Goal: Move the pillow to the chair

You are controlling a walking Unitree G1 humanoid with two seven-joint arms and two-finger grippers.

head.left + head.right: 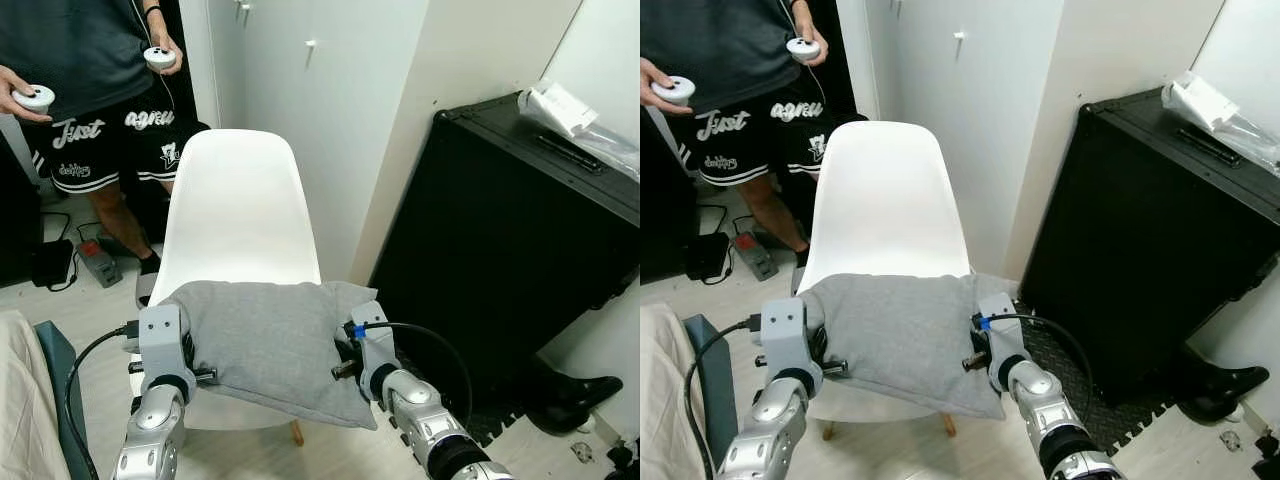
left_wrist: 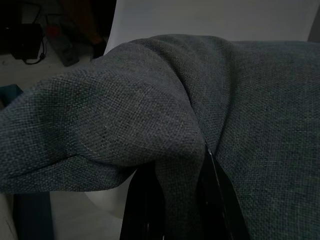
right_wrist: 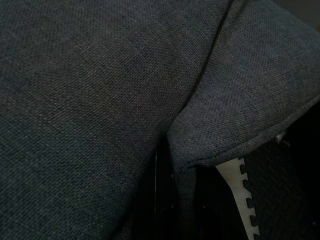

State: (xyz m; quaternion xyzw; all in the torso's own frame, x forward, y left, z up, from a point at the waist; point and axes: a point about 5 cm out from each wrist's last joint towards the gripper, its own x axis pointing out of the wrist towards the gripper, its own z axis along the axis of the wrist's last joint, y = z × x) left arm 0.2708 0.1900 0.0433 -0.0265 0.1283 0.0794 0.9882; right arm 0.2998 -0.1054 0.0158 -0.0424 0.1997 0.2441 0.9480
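— Two grippers, that is what we had on it. Our left gripper was pinched tight on the left end of the pillow. In the left wrist view we saw the grey cloth bunched up between the black fingers.

— And our right gripper?

— It was pinched on the right end the same way. A fold of cloth ran down between its fingers in the right wrist view.

— So where was the pillow from the grippers?

— Right between them. Its long way ran from side to side, from one gripper to the other. Neither arm was nearer; each had its own end.

— And where was it from the chair?

— Over the seat, in front of the white back. The front of the seat showed out past the pillow's near edge, toward us. We could not tell if all of it sat on the seat or if we held some of it up.

— What did the next move need?

— We thought both grippers had to let go together, or push it a bit further in first. If only one let go, the front edge might have slipped off.

— Was anyone near?

— A person stood behind the chair, well apart from the pillow.
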